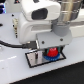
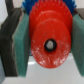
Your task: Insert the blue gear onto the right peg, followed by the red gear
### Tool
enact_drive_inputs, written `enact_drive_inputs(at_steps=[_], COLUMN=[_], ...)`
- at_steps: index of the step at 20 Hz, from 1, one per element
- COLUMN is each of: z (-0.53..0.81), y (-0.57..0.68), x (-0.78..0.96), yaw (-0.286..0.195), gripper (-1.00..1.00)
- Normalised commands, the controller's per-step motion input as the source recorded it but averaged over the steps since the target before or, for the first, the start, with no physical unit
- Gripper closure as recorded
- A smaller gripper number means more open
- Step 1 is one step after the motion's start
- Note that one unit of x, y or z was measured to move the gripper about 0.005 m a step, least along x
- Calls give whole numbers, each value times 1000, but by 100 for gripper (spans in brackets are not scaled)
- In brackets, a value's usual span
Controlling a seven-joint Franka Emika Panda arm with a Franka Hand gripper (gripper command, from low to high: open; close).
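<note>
The red gear fills the wrist view, with its toothed rim between the two teal pads of my gripper, which is shut on it. The gear's dark centre hole shows. Blue gear teeth peek out behind the red gear. In the exterior view the gripper hangs over the right part of the grey black-edged plate. There the red gear sits just above the blue gear. The right peg is hidden under the gears.
The white arm body looms over the plate. A black cable runs along the white table at the exterior view's left.
</note>
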Motion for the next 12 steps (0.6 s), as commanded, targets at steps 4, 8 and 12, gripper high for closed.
enact_drive_inputs(at_steps=[4, 8, 12], z=[229, 78, 506], y=[51, 64, 106], x=[83, 111, 22], yaw=[0, 0, 0], gripper=[-100, -100, -100])
